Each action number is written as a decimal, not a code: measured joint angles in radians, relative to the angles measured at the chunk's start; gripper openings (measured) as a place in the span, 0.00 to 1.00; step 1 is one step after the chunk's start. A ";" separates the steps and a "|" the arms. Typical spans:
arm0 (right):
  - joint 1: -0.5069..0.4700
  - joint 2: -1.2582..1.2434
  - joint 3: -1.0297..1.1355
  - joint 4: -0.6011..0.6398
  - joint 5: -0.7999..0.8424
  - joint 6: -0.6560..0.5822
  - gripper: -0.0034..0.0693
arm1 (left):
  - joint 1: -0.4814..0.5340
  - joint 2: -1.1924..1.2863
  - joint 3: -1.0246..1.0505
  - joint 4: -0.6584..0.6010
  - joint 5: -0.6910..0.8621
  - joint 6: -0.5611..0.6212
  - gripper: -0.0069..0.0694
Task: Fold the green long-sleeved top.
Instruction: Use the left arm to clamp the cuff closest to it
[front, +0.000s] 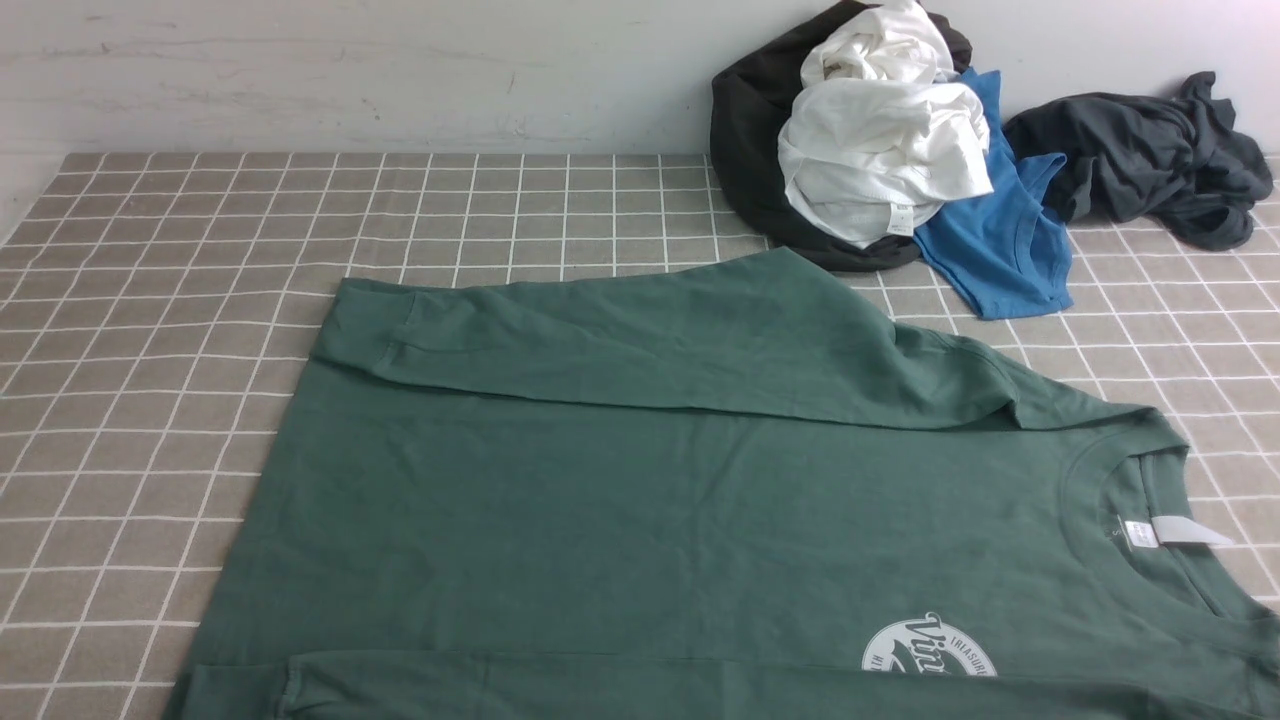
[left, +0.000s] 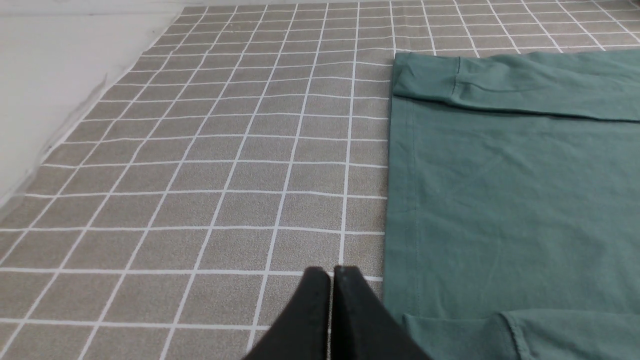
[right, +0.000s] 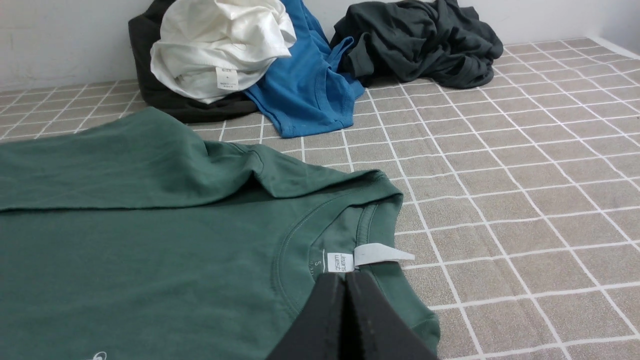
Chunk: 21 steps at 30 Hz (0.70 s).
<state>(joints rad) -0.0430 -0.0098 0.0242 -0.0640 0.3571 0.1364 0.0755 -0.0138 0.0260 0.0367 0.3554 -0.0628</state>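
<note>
One neck label (right: 340, 261), size S, in green long-sleeved top (front: 650, 500)

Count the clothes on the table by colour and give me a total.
green top: 1
white garment: 1, crumpled, so it may hide more
blue shirt: 1
dark grey-black garments: 2, one under the white garment, one further right by the wall
Total: 5

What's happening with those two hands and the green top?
Both hands shut, empty: left hand by the hem, right hand over the collar. Green top flat, far sleeve folded in. Clothes pile behind, nothing blocking.
</note>
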 joint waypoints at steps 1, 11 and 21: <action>0.000 0.000 0.000 0.001 0.000 0.000 0.03 | 0.000 0.000 0.000 0.000 0.000 0.000 0.08; 0.000 0.000 0.000 0.015 -0.001 0.016 0.03 | 0.000 0.000 0.001 -0.150 -0.055 -0.096 0.08; 0.000 0.000 0.001 0.082 -0.013 0.019 0.03 | 0.000 0.000 0.001 -0.484 -0.115 -0.253 0.08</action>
<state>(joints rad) -0.0430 -0.0098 0.0251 0.0183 0.3438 0.1551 0.0755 -0.0138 0.0271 -0.4470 0.2409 -0.3155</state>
